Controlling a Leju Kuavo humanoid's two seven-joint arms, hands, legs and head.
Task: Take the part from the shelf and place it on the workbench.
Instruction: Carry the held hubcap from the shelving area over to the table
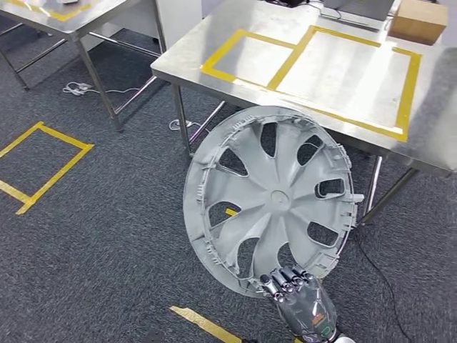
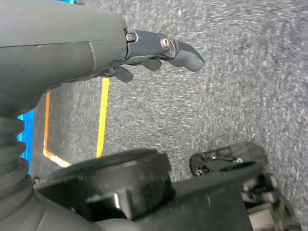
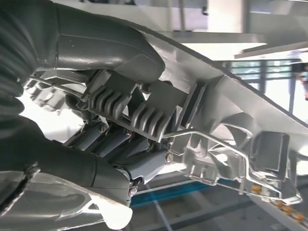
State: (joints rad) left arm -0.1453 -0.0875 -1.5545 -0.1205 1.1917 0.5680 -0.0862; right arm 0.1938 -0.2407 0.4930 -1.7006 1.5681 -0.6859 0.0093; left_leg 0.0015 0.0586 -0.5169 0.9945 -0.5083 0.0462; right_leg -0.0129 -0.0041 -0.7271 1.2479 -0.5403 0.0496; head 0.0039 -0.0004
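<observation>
The right hand came in at the bottom edge of the head view, its wrist cut off there, fingers curled over the lower rim of the grey wheel cover. In the right wrist view the thumb lay on one face of the rim and the darker fingers on the other, so the hand gripped the part; the fingertips themselves were hidden behind ribbed clips. The wheel cover was held up on edge above the carpet, in front of the near edge of the steel workbench, not resting on it. Its upper rim overlapped the bench edge in the picture, hiding part of a table leg.

The bench top carried 2 yellow-taped rectangles, and a cardboard box sat at the far right, partly cut off.

The left hand hung over carpet, fingers loosely extended, holding nothing. The left wrist picture was blurred.
</observation>
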